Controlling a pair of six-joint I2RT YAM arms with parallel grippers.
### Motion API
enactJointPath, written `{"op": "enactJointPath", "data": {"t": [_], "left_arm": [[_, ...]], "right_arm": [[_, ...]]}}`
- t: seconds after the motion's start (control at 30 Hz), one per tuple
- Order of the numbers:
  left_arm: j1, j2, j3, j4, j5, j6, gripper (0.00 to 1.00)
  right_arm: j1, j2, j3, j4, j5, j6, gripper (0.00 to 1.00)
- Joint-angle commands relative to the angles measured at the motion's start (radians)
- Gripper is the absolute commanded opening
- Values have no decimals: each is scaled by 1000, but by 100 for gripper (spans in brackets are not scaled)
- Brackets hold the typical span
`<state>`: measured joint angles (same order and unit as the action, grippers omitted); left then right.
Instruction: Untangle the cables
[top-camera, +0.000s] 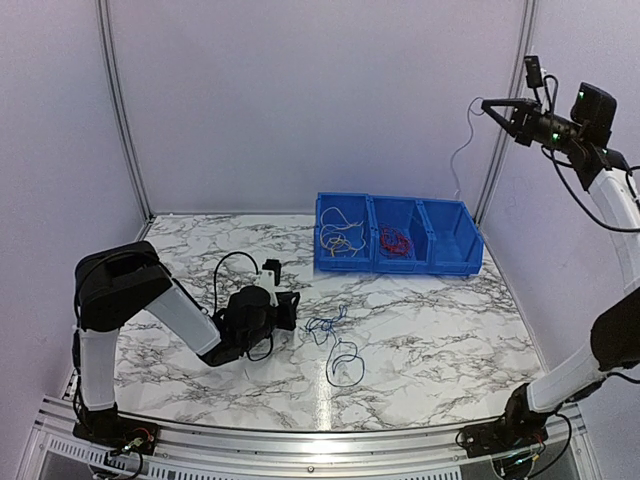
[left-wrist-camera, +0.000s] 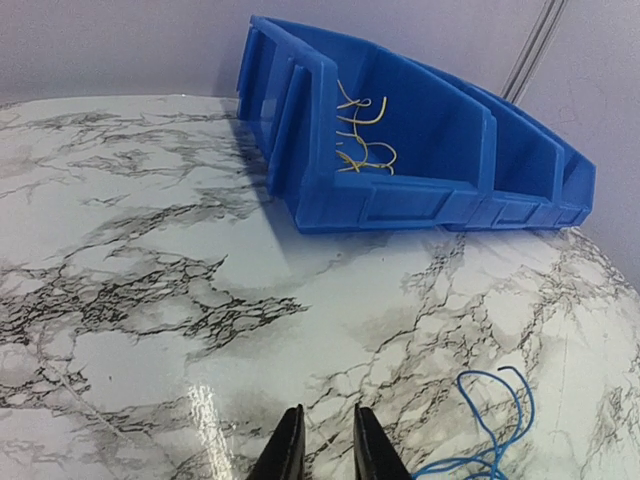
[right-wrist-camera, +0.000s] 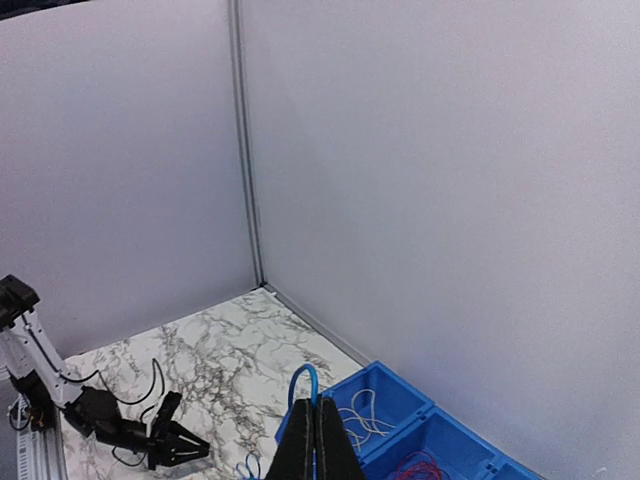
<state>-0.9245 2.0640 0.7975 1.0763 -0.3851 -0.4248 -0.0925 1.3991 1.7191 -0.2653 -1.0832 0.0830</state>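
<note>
Marble table (top-camera: 450, 320): three bins (top-camera: 398, 265), loose blue cables (top-camera: 326, 324). Empty left gripper (left-wrist-camera: 328, 415) sits barely open; right gripper (right-wrist-camera: 317, 405) pinches one blue wire (right-wrist-camera: 300, 376).

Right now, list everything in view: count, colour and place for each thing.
bins: three, blue, side by side at the far right of the table
yellow-white cables: one bunch, in the left bin
red cables: one bunch, in the middle bin
blue cables: one loose tangle, on the table in front of the bins
held blue cable: one strand, blue, pinched in the right end effector
table: one, white marble with grey veins
left end effector: one, black, low over the table beside the blue cables, slightly open, empty
right end effector: one, black, raised high at the right, shut on the held blue cable
</note>
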Motion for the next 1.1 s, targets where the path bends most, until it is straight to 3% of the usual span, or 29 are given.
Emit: {"op": "enactJointPath", "data": {"t": [0.0,0.37,1.07], "left_arm": [[7,-57,-49,35,-24,-16,20],[6,-192,-161,61,6,-38,26],[0,-317,-230,61,69,-79,33]], "right_arm": [[-108,43,26,141,20,104,0],[-156,166,76,35,177,-118,0],[-156,299,120,113,244,-104,0]]}}
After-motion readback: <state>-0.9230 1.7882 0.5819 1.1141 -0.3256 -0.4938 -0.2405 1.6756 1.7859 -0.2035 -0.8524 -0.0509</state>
